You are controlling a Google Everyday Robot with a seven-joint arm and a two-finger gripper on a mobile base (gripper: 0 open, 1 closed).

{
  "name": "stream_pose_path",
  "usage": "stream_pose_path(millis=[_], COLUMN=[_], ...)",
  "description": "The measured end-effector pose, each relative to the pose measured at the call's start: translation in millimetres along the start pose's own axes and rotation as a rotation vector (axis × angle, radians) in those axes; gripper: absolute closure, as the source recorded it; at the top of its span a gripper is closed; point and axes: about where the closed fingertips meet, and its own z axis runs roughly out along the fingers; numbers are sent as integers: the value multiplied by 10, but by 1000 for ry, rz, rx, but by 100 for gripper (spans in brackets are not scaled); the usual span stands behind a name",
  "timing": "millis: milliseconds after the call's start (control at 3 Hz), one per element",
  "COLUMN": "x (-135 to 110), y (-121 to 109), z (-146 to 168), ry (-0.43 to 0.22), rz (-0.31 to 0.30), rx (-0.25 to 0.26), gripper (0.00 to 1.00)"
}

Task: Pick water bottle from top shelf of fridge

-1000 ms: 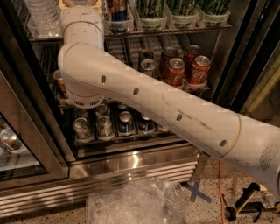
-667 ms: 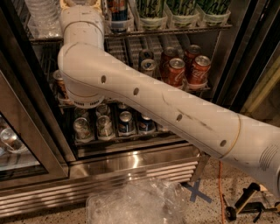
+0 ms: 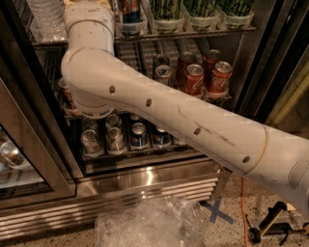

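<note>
The fridge [image 3: 145, 179] stands open in front of me, with a stainless base and wire racks. On its top shelf [image 3: 193, 34], clear ribbed water bottles [image 3: 46, 19] stand at the far left; only their lower bodies show. My white arm [image 3: 145, 103] crosses the view from the lower right and bends up to the top shelf, just right of those bottles. The gripper is out of view above the top edge of the frame.
Green-patterned containers [image 3: 203, 9] and a dark can [image 3: 129, 12] share the top shelf. Red cola cans [image 3: 207, 75] sit on the middle rack, and several cans [image 3: 125, 137] on the lower one. The glass door [image 3: 19, 164] at left is shut. Crumpled clear plastic [image 3: 149, 224] and a blue tape cross [image 3: 217, 212] lie on the floor.
</note>
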Motion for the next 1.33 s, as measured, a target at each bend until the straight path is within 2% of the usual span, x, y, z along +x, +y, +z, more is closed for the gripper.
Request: stream_pose_path(millis=[333,667,1000,1333], x=[-328,-581,-482,-66], y=[89,229,391,365], z=[-57,-176,-431,-736], ry=[-89,-155,-117,1], rz=[-15,-18,27,103], rx=[-23,-71,-173,-211], gripper=[100,100,100,100])
